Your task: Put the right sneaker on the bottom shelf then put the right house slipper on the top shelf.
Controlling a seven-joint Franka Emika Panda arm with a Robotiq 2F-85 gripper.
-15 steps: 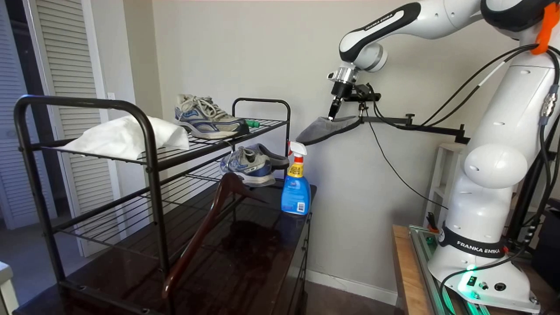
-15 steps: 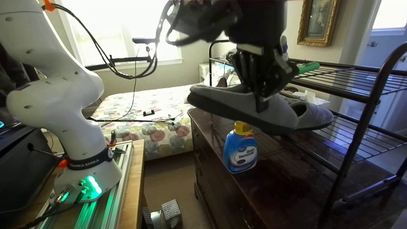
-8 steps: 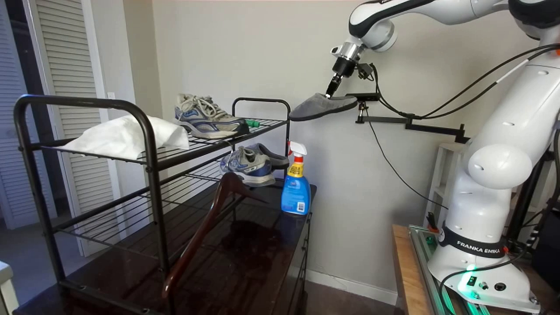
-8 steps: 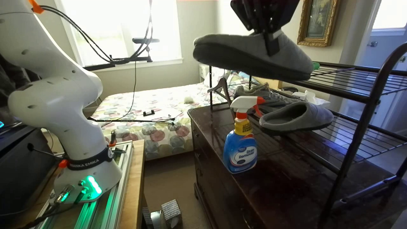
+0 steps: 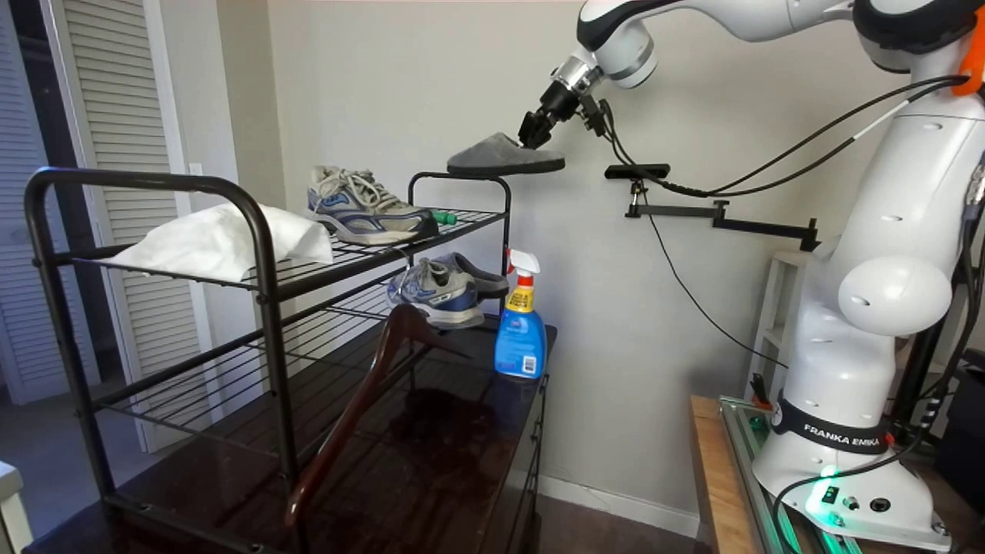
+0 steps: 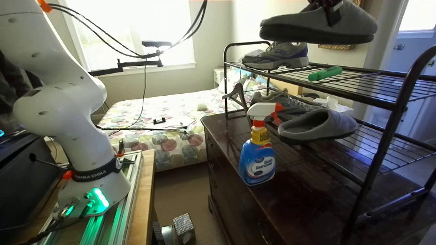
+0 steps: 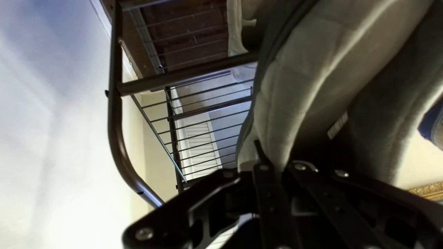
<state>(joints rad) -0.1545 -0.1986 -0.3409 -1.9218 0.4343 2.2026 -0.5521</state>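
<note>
My gripper (image 5: 531,142) is shut on the wall of a grey house slipper (image 5: 504,158), held roughly level above the end rail of the top shelf (image 5: 362,264). The held slipper also shows in an exterior view (image 6: 316,29) and in the wrist view (image 7: 297,79), its wall pinched between the fingers. A grey-blue sneaker (image 6: 276,56) stands on the top shelf. A like sneaker (image 5: 439,292) and the other grey slipper (image 6: 340,124) are on the bottom shelf (image 6: 335,167). I cannot tell which sneaker is the right one.
A green object (image 6: 325,73) and a white cloth (image 5: 223,242) lie on the top shelf. A raised tube rail (image 5: 462,175) edges its near-robot end. A blue spray bottle (image 5: 521,342) stands by the rack on the dresser and a wooden hanger hangs from the top shelf.
My gripper has carried the slipper upward and toward the rack, from beside it to above the top shelf's end. The slipper has turned from tilted to nearly level. The other shoes have not moved.
</note>
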